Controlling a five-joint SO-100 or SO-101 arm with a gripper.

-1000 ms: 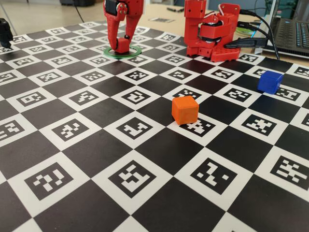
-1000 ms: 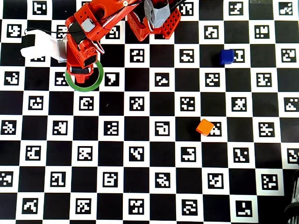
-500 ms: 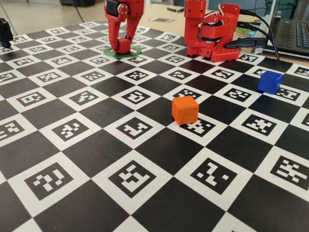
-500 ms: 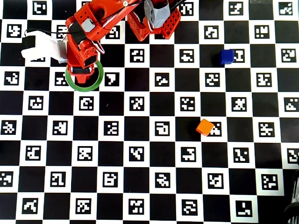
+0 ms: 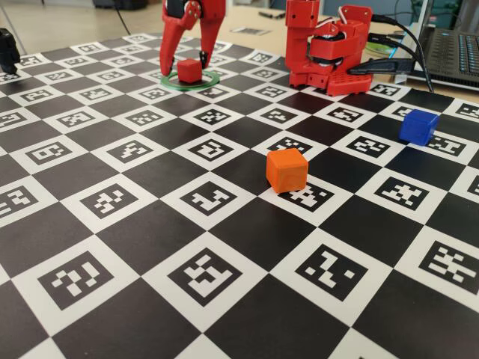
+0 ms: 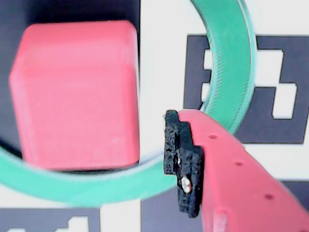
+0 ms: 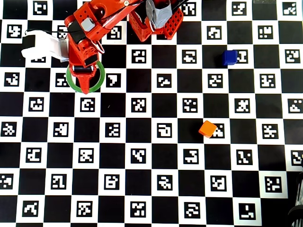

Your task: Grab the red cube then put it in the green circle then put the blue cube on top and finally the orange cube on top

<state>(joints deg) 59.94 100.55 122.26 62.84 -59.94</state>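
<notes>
Your gripper [image 5: 183, 66] hangs wide open astride the red cube [image 5: 189, 71], which sits free inside the green circle [image 5: 212, 81], while your blue cube [image 5: 418, 126] and orange cube [image 5: 287, 170] wait well apart.

red printed arm [image 5: 322, 48], red fingers [image 6: 227, 183] with black textured pad, small screw

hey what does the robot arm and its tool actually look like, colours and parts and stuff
The arm is bright red printed plastic with blocky segments on a red base. Its tool has two long, tapering red fingers; in the wrist view one finger shows small holes and a rough black pad with a screw at its tip. A white-and-grey unit, apparently a camera, is mounted beside the wrist.
</notes>
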